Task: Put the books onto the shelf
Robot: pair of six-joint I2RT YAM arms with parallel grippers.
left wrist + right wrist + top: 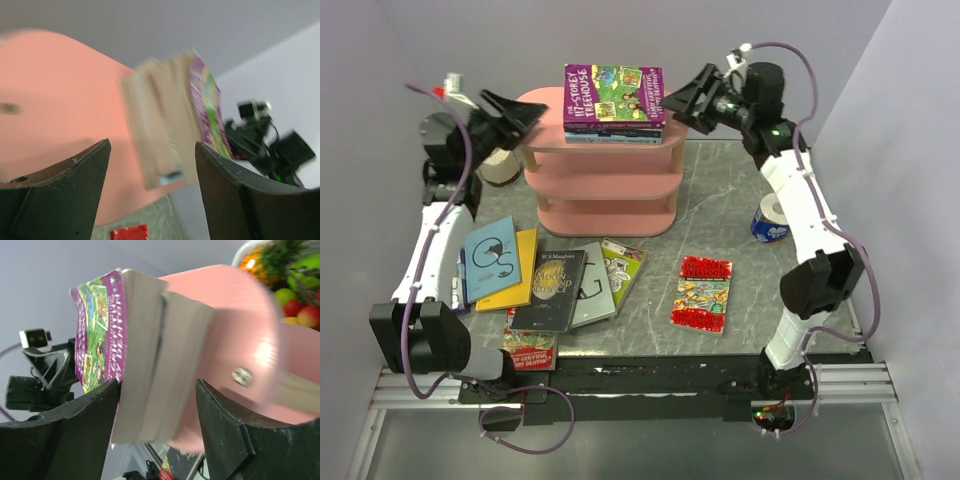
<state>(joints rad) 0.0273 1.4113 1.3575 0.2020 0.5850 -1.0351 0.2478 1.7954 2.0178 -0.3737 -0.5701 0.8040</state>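
Atop the pink shelf point(610, 215), a stack of books point(613, 95) sits between the left claw point(532, 118) and right claw point(670, 108), both with fingers apart.

Table point(740, 190): grey top with pale marbled veining, matt, faintly brighter toward the far edge. Back wall point(620, 30): plain, pale lavender-grey, unmarked, meeting the right wall point(910, 150) in a vertical corner at upper right. Left wall point(350, 150): same pale tone, slightly darker, close beside the table's left edge. Aluminium rails point(620, 385): two parallel slotted profiles along the near edge, with a black plate point(650, 365) just behind them. Grey surface point(640, 440) below the rails: smooth, dim, floor or lower panel not distinguishable. Lighting: even and diffuse from above, shadows short and soft-edged. Same plain pale walls behind everything in both wrist views.
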